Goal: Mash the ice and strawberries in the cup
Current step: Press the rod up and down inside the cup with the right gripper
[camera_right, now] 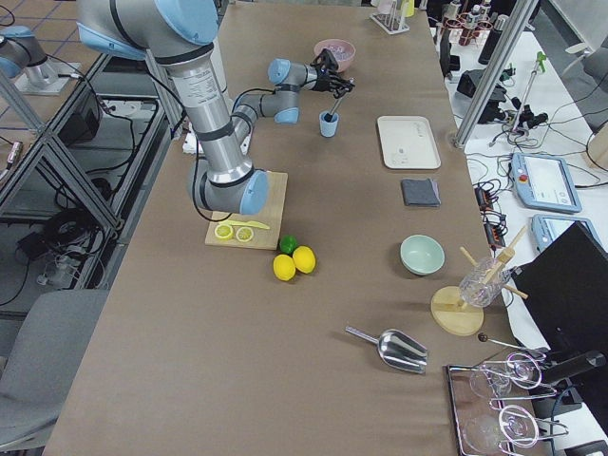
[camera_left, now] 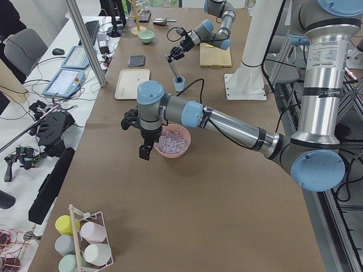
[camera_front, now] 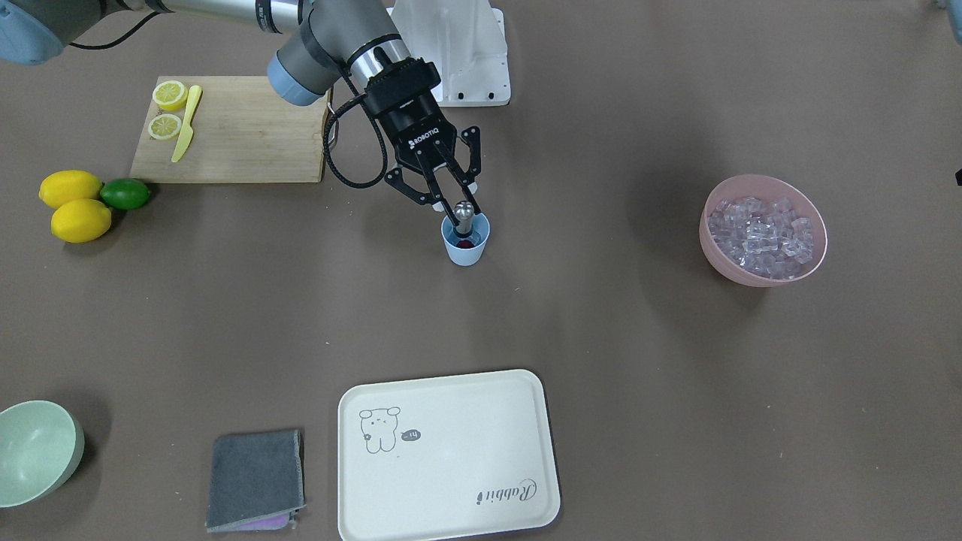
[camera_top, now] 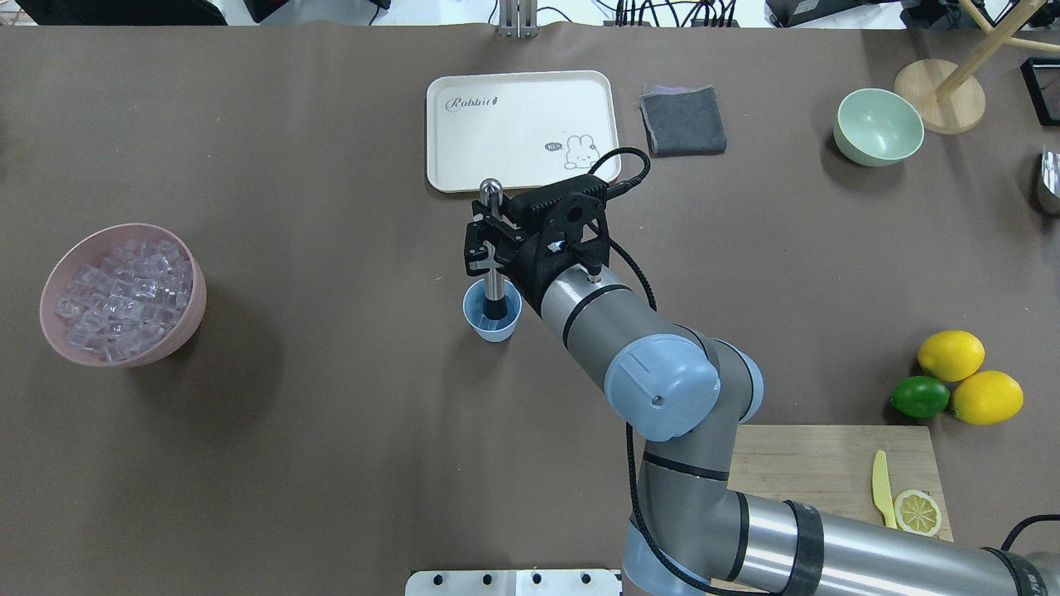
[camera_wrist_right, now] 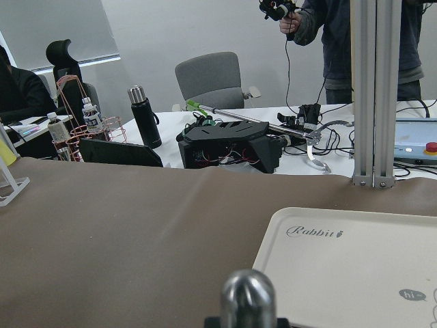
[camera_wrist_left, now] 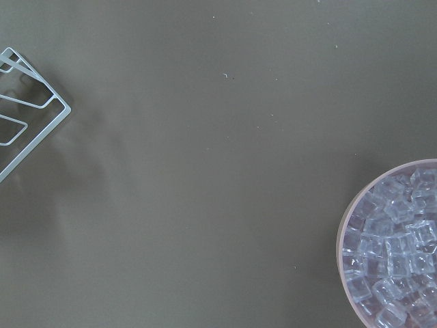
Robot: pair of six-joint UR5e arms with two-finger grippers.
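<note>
The light blue cup (camera_front: pixel 467 252) stands mid-table; it also shows in the overhead view (camera_top: pixel 494 325). Something red, the strawberry (camera_front: pixel 465 243), lies at its bottom. I cannot tell if ice is in the cup. My right gripper (camera_front: pixel 455 200) is shut on a metal muddler (camera_front: pixel 464 216) whose lower end stands in the cup; its round top shows in the right wrist view (camera_wrist_right: pixel 249 298). The ice (camera_front: pixel 763 234) fills the pink bowl (camera_front: pixel 709 240). My left gripper (camera_left: pixel 145 152) hangs beside that bowl, seen only from the side, so I cannot tell its state.
A cream tray (camera_front: pixel 451 518), a grey cloth (camera_front: pixel 255 477) and a pale green bowl (camera_front: pixel 37 451) lie on the operators' side. A cutting board (camera_front: pixel 248 143) holds lemon halves and a yellow knife. Two lemons (camera_front: pixel 71 203) and a lime (camera_front: pixel 125 194) sit beside it.
</note>
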